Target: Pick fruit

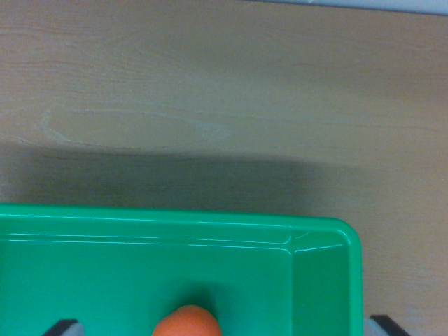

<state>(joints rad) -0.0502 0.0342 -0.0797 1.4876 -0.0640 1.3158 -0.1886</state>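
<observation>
An orange fruit (186, 322) shows only its rounded top at the bottom edge of the wrist view; it lies inside a green plastic tray (318, 280). My gripper (225, 326) is open. Only its two dark fingertips (64, 327) peek in at the bottom left and bottom right, far apart. The fruit lies between them, touching neither. The left tip is over the tray floor and the right tip is outside the tray's right wall. The rest of the fruit and of the fingers is cut off by the frame.
The tray's far rim (175, 213) and right corner stand on a light wooden table (224, 91). A dark shadow falls on the wood just beyond the rim. A pale strip (364, 4) runs along the table's far edge.
</observation>
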